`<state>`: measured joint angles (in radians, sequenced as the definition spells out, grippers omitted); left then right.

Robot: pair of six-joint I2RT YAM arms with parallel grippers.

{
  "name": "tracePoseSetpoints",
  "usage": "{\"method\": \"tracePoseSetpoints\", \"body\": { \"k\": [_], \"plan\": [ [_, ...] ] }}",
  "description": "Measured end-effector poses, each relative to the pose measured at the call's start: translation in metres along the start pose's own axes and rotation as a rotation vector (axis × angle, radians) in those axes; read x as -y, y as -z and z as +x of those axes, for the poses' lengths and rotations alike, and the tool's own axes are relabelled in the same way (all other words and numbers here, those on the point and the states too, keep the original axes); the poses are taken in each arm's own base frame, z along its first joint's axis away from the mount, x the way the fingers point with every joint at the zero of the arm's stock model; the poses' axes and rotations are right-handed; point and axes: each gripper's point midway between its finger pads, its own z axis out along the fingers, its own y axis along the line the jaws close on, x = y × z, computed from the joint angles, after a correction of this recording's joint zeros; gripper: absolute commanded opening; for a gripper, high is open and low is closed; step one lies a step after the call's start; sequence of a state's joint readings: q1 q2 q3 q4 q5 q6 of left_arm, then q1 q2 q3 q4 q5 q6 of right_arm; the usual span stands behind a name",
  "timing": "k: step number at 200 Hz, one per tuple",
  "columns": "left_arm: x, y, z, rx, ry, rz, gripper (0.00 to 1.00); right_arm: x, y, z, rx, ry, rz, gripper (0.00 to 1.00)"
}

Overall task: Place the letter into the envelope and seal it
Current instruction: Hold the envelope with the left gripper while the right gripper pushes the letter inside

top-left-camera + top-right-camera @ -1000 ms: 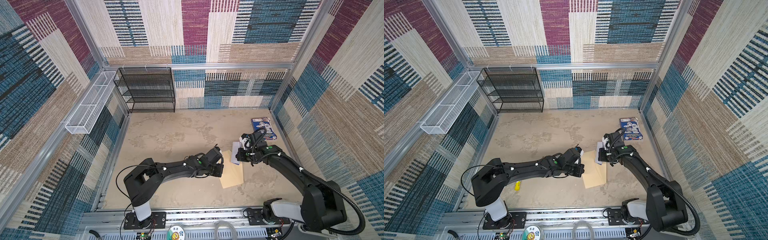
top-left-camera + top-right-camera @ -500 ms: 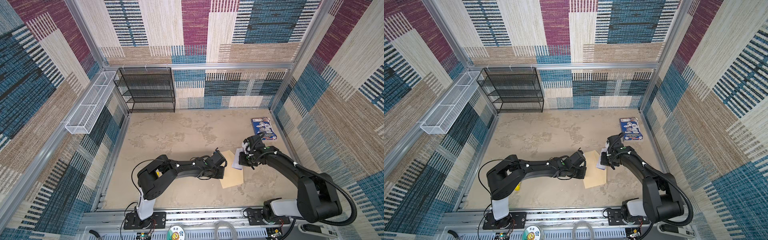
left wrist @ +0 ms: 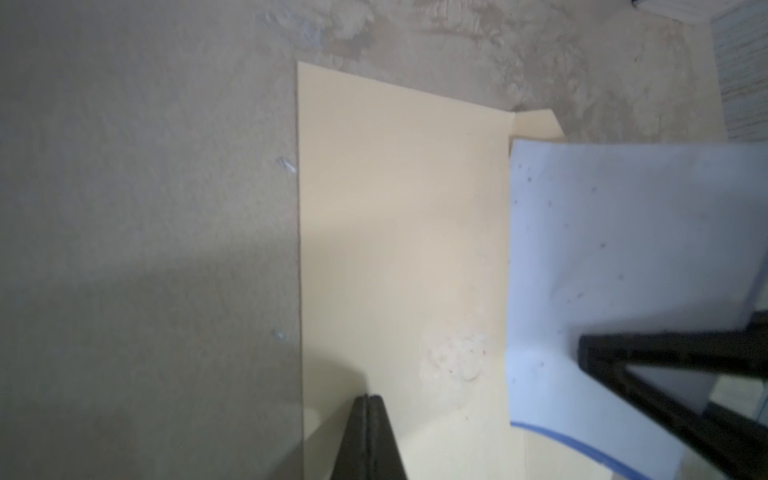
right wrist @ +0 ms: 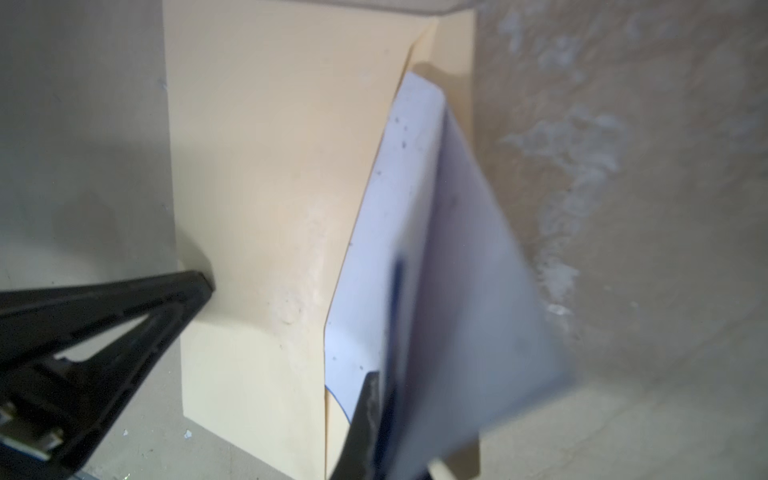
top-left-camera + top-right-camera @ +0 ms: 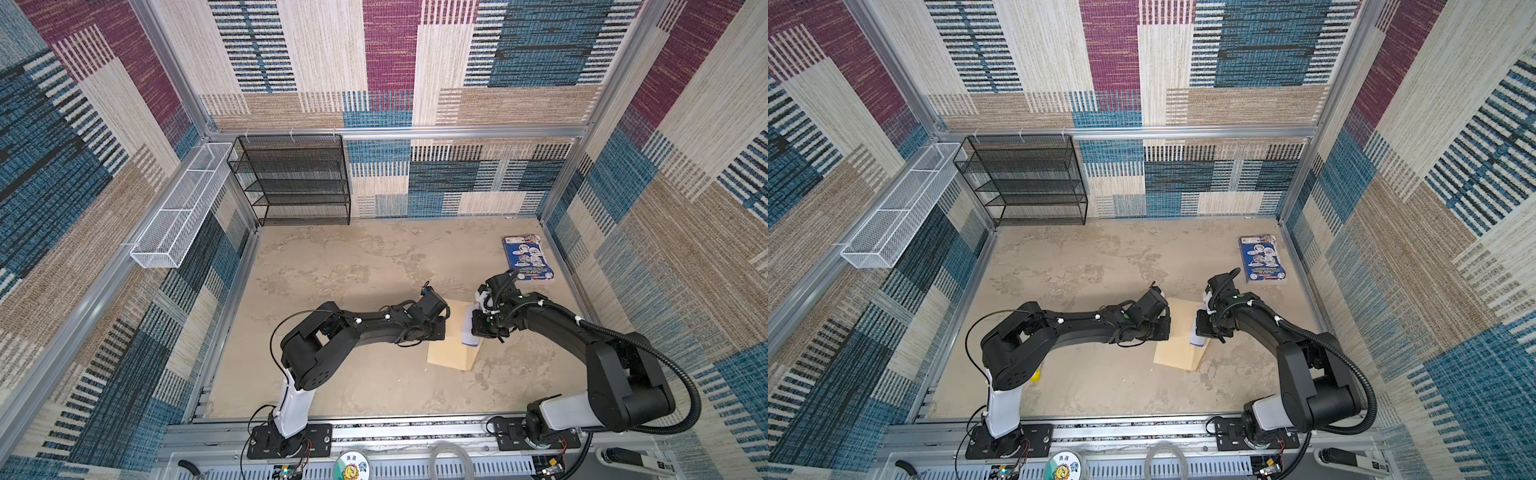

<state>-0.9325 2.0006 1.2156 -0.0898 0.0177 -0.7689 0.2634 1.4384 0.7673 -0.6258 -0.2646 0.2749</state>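
insertion step underway. right gripper (image 4: 380,380) clamping shut on letter (image 4: 415,249), tilting its edge into envelope (image 4: 257,166) mouth, flap (image 3: 536,124) lying open. left gripper (image 3: 368,401) closed, empty, tips resting on envelope, likely pinning it. next: sliding letter deeper without buckling, then folding flap.

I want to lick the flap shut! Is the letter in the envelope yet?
Not yet. Done: the letter is picked up, pinched in the right jaws. Happening: the shut left jaws rest on the envelope while the letter's edge sits at its mouth. Left: slide it in fully, fold the open flap, seal.
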Motion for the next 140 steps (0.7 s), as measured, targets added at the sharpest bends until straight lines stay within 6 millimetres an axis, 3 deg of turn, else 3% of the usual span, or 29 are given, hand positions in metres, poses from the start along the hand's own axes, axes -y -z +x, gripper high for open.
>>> {"method": "tracePoseSetpoints", "body": {
  "k": [71,140],
  "plan": [
    [-0.031,0.009,-0.014,0.042,0.033,-0.029,0.00,-0.016,-0.005,0.008,-0.037,0.011,-0.085,0.00],
    [-0.028,0.010,-0.011,0.052,0.034,0.025,0.00,-0.027,-0.024,0.016,-0.063,-0.035,-0.191,0.00]
  ]
}}
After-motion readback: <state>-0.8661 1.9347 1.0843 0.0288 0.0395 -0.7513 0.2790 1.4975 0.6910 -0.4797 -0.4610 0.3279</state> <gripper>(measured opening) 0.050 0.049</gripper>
